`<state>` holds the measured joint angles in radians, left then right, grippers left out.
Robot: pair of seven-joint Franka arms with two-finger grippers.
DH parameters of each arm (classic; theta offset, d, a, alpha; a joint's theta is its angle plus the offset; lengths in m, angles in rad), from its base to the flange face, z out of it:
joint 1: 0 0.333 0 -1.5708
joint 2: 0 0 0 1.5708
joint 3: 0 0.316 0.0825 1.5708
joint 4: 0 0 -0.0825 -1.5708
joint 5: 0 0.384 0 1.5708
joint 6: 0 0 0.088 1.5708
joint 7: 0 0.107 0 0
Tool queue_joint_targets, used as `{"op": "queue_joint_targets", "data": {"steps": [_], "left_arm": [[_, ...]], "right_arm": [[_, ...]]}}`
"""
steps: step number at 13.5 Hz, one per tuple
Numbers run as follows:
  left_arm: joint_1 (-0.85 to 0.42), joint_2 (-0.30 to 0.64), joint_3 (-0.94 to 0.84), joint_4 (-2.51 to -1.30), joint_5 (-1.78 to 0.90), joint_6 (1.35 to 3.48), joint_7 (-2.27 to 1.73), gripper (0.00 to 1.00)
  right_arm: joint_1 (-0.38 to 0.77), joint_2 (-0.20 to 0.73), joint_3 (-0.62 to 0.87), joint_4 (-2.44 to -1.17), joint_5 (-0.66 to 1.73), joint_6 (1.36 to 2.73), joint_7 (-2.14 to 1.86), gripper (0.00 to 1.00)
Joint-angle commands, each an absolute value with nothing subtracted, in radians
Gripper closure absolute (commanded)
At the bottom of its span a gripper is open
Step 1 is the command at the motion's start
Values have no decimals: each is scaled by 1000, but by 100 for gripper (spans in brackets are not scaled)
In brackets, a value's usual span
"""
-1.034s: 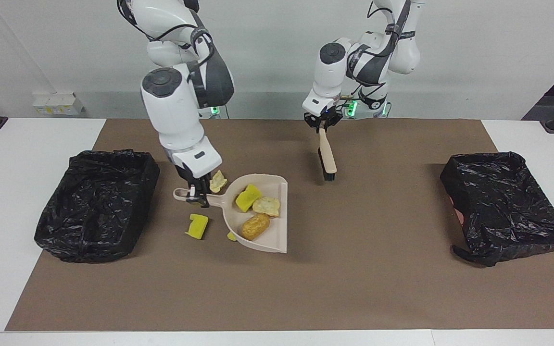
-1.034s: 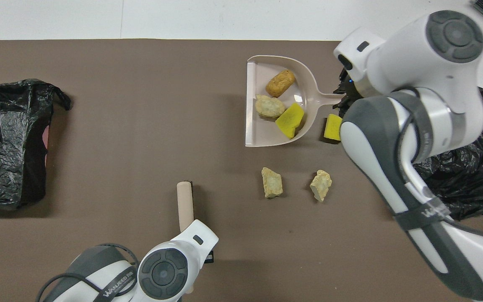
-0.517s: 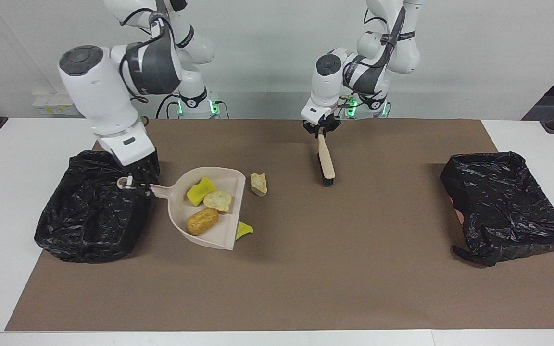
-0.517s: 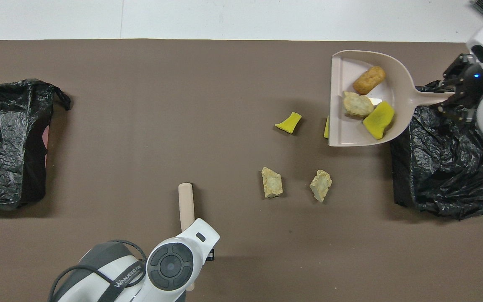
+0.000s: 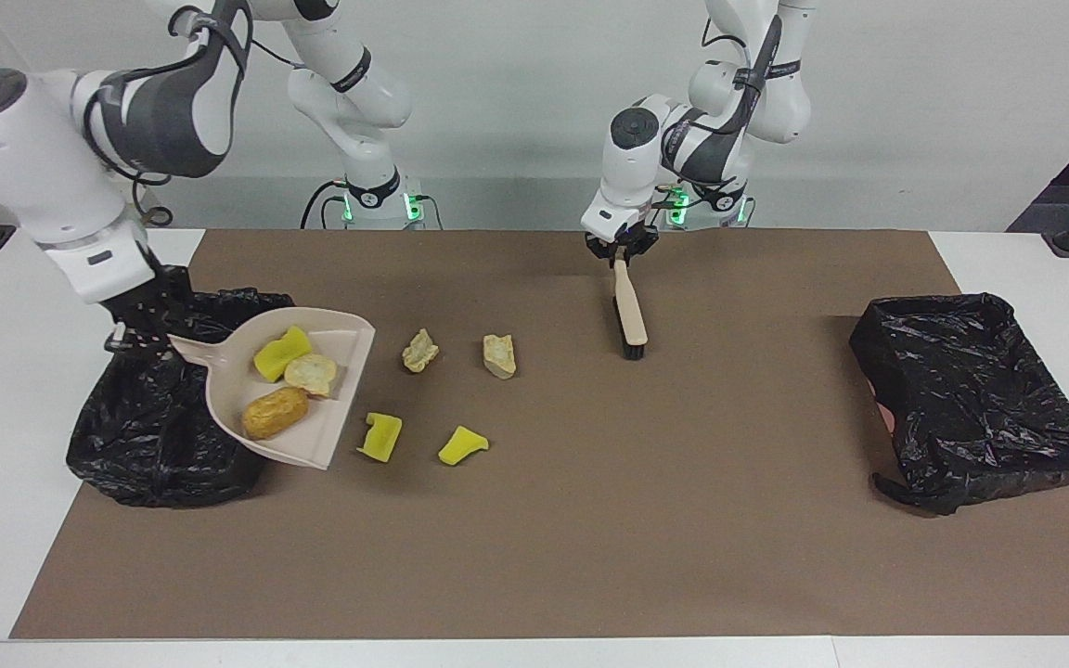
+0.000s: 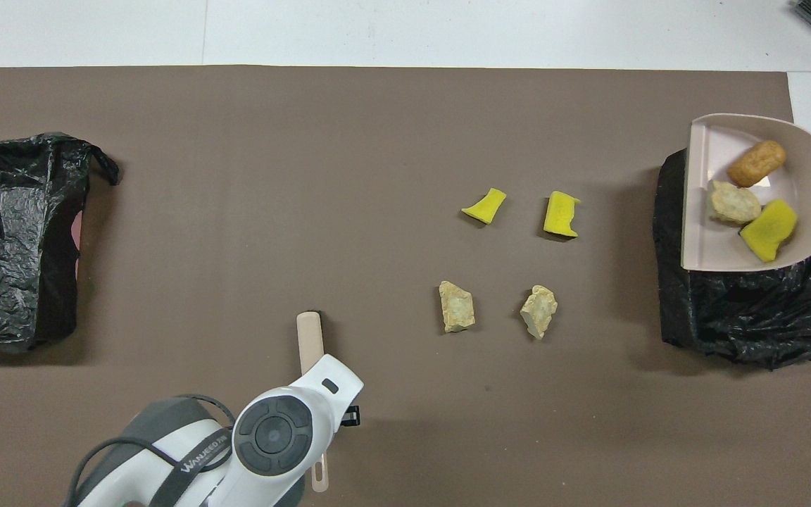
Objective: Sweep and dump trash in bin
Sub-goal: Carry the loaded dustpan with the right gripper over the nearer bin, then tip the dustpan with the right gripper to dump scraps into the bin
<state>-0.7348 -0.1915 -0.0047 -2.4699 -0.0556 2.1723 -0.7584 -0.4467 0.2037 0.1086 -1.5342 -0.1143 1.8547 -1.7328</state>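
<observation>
In the facing view, the right gripper (image 5: 147,336) is closed on the handle of the beige dustpan (image 5: 335,408) and holds it raised over the black-lined bin (image 5: 140,464) at the right arm's end of the table. Three scraps ride in the pan: a yellow sponge piece (image 5: 280,353), a pale bread chunk (image 5: 311,373) and a golden-brown lump (image 5: 274,413). The left gripper (image 5: 620,250) is letting go of the handle of the brush (image 5: 630,311), whose bristles rest on the brown mat (image 5: 590,520); its fingers are opening at the handle. A second bin (image 5: 975,399) sits at the left arm's end.

In the overhead view, the pan overlaps only the bin's part farther from the robots, its open lip toward the mat. Four scraps lie on the mat: two yellow pieces (image 6: 483,205) (image 6: 561,213) and, nearer the robots, two beige chunks (image 6: 457,306) (image 6: 538,310).

To dump cleanly, the lip should sit well inside the bin's rim before tipping, or the load may slide onto the mat.
</observation>
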Motion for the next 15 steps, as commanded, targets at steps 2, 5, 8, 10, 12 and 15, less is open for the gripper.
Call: {"op": "queue_joint_targets", "data": {"steps": [2, 5, 8, 10, 12, 15], "left_arm": [[-587, -199, -2, -2303, -41, 1972, -643, 0], [-439, -213, 3, -2186, -29, 1818, -478, 0], [-290, -210, 3, -2161, -5, 1813, -310, 0], [-201, -206, 3, -2132, 14, 1813, -206, 0], [-131, -201, 5, -2123, 14, 1818, -119, 0], [-52, -186, 5, -2079, 14, 1827, -26, 0]], "right_arm": [[-457, 135, 117, -1681, -256, 1991, -1718, 100], [-443, 92, 120, -1761, -447, 2035, -1576, 100], [-431, 49, 126, -1839, -583, 2069, -1476, 100], [-371, 38, 124, -1853, -699, 2057, -1399, 100], [-332, 37, 123, -1862, -777, 2051, -1368, 100], [-307, 37, 123, -1853, -892, 2017, -1324, 100]]}}
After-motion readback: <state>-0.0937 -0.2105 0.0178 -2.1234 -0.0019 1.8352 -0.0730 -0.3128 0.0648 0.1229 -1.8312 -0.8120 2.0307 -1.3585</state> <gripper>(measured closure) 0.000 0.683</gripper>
